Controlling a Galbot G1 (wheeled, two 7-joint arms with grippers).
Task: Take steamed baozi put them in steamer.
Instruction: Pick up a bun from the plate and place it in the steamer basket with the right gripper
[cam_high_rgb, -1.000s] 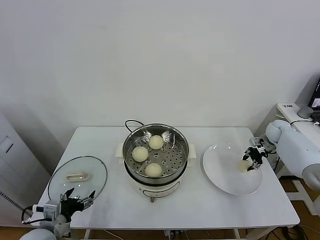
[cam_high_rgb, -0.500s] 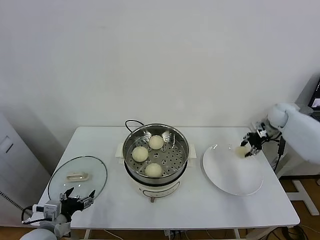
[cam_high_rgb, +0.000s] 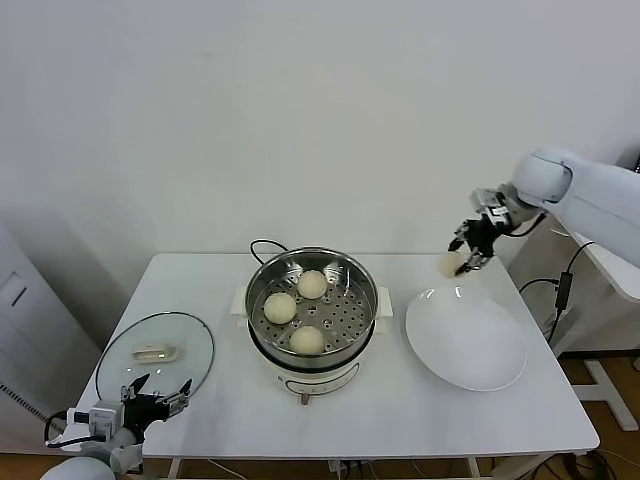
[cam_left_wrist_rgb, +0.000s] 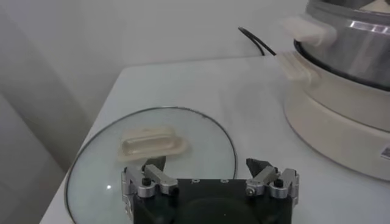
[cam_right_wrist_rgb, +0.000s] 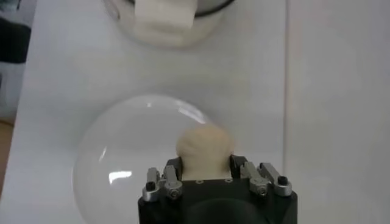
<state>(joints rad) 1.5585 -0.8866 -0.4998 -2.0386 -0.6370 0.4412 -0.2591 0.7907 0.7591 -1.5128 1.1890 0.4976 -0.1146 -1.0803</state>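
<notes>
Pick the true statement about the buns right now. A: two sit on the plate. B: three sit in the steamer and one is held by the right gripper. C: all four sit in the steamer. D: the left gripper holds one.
B: three buns rest on the steamer tray, while the right gripper is shut on the fourth bun, held above the far edge of the bare plate; the left gripper waits open by the glass lid.

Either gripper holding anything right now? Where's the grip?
Right gripper holds a pale cream round baozi, fingers on its opposite sides, above the white plate. Left gripper is open, empty.
</notes>
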